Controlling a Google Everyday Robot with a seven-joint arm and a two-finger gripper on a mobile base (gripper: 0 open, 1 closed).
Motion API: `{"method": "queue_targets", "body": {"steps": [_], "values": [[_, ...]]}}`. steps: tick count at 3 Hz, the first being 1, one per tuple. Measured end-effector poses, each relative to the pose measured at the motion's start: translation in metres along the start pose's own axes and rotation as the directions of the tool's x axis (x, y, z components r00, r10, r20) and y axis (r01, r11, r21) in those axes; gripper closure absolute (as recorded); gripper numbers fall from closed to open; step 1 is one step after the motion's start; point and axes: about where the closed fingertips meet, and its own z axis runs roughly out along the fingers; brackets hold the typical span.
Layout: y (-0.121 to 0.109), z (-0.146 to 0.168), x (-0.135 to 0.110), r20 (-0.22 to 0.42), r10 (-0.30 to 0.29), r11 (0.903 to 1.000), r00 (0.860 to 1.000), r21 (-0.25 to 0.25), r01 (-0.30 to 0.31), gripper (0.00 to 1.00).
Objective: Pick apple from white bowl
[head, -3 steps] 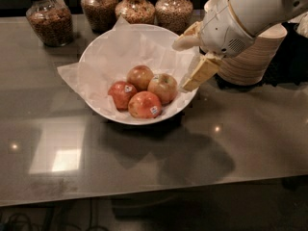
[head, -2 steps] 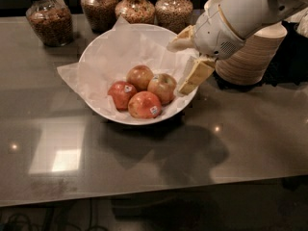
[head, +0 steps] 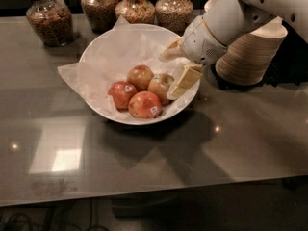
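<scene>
The white bowl (head: pixel 98 64), lined with crinkled white paper, sits on the dark table and holds four apples. The apple (head: pixel 160 85), palest and yellow-golden, lies at the right of the group. A darker stickerless apple (head: pixel 139 76) is behind it, and two red stickered apples (head: pixel 144 105) (head: pixel 121 94) are in front and to the left. My gripper (head: pixel 177 67) is over the bowl's right side, open and empty. Its nearer finger (head: pixel 185 80) is just right of the pale apple, and its other finger (head: pixel 169 53) is near the back rim.
Several glass jars of grains (head: pixel 50 19) stand along the back edge. A stack of beige paper bowls (head: pixel 250 54) stands right of the white bowl, just behind my arm. The glossy table (head: pixel 144 162) stretches toward the front.
My gripper has moved left and a little down, further over the bowl's right side and closer to the pale apple. The apples and the bowl have not moved.
</scene>
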Motion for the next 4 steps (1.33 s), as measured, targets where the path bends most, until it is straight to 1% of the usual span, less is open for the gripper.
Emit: {"method": "queue_targets", "body": {"steps": [1,2,4], "values": [[-0.004,0.012,0.006,0.004,-0.002,0.9998,1.0,-0.018,0.002,0.33],[-0.004,0.017,0.009,0.005,0.001,0.9996,1.0,-0.027,-0.001,0.33],[0.004,0.036,0.019,0.003,0.021,0.998,1.0,-0.06,-0.021,0.35]]}}
